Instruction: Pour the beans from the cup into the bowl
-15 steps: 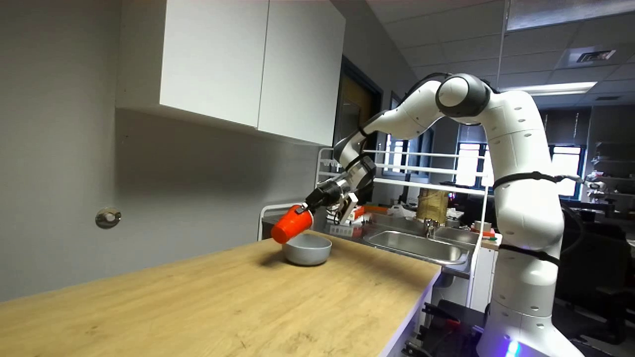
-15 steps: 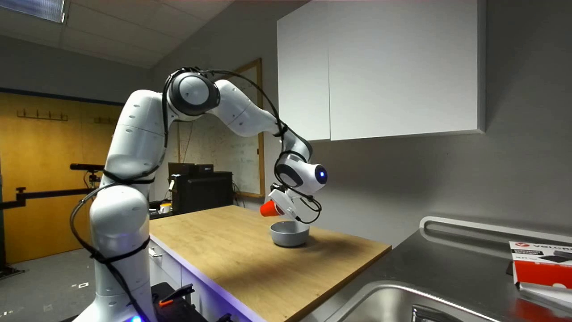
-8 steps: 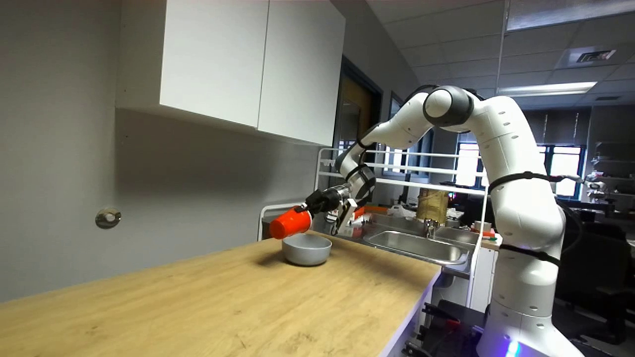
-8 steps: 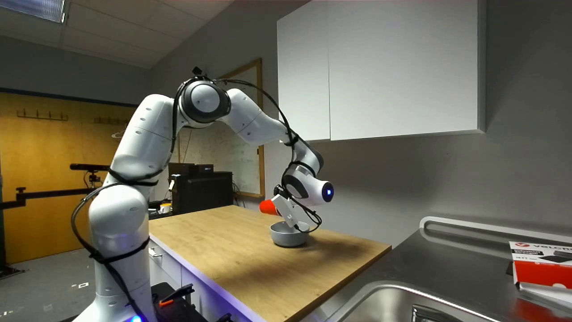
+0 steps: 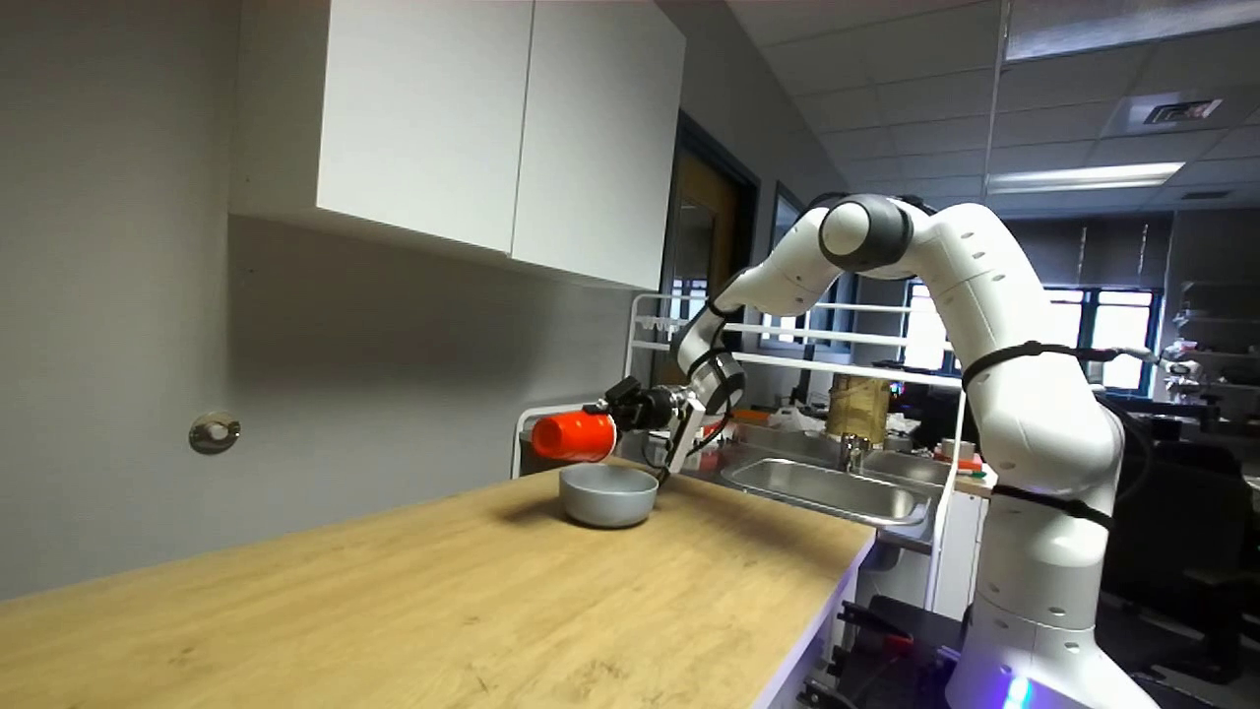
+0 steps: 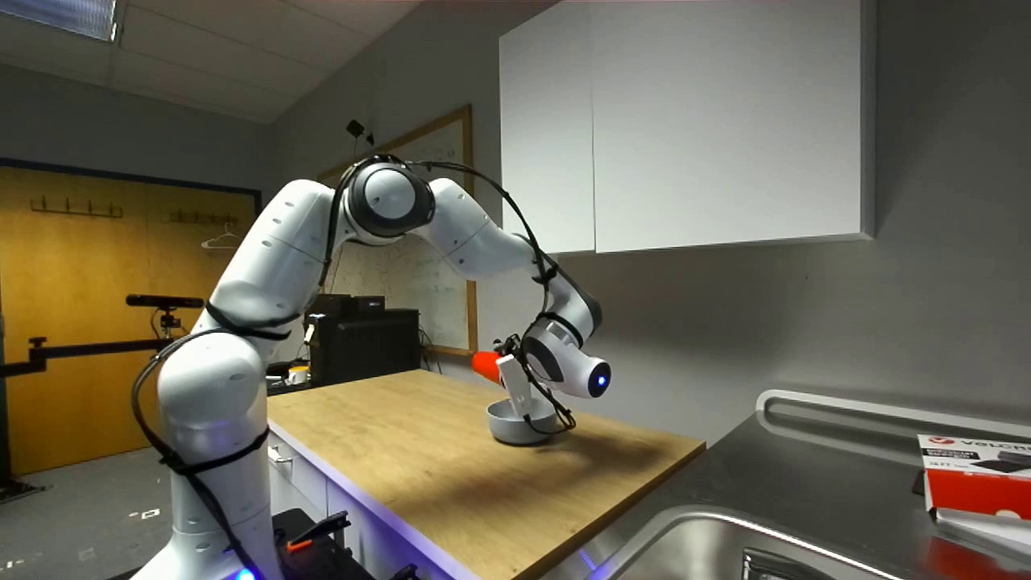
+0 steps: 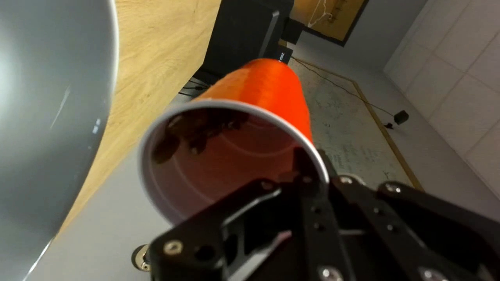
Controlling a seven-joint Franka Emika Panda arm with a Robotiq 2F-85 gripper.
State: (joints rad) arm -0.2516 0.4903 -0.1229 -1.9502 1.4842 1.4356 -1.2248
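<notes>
Holding cup (image 5: 574, 436) sideways, beans (image 7: 191, 130) murky, bowl (image 7: 58, 148) cropped

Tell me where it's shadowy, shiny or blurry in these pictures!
In the wrist view, pale glare on the bowl at the picture's left edge, beans dim and blurry inside the cup; in an exterior view, a soft shadow over part of the table; in both exterior views, the wall darker under the cabinet.

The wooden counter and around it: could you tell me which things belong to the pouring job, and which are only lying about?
For the job:
red cup, held roughly on its side
gripper, holding the cup
beans, dark pieces inside the cup
grey bowl, to receive them

Lying about:
red-and-white box, near the sink
yellowish container, behind the sink
</notes>
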